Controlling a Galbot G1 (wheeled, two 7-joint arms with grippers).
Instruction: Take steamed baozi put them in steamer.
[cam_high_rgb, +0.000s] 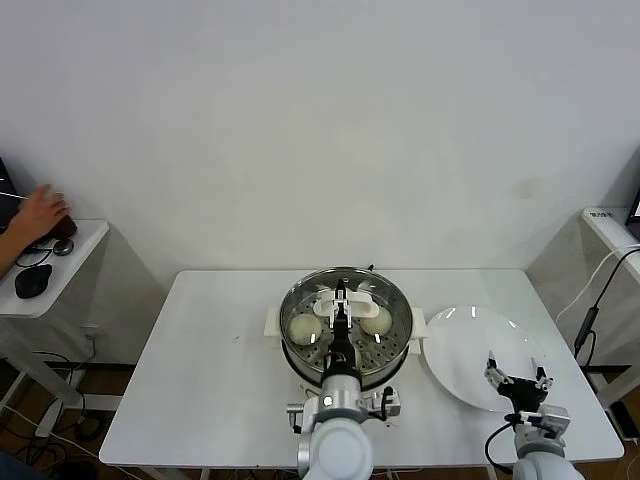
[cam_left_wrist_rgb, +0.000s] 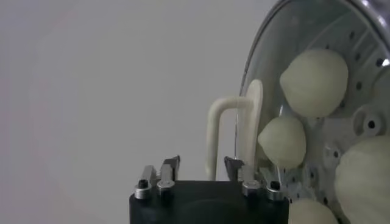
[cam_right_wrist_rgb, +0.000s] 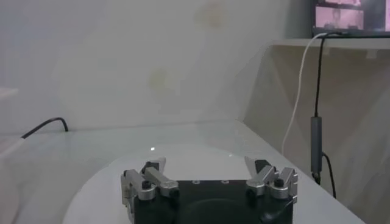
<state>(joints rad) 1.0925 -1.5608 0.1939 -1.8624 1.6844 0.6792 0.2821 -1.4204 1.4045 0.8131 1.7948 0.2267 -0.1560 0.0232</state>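
In steamer (cam_high_rgb: 300, 345): baozi (cam_high_rgb: 304, 327) (some behind left hand (cam_high_rgb: 342, 300)).

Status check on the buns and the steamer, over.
Left claw open over shiny steel steamer, lid handle between its fingers. Right claw open, empty, over bare white plate. Round cream-white baozi inside steamer.

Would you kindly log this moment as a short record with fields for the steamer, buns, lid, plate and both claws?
steamer: steel pot at table centre, lid on
baozi: four inside, seen through the glass
lid: glass, white handle on top
plate: white, bare, right of the steamer
left claw: open, astride the lid handle, not gripping
right claw: open, over the plate, holding nothing
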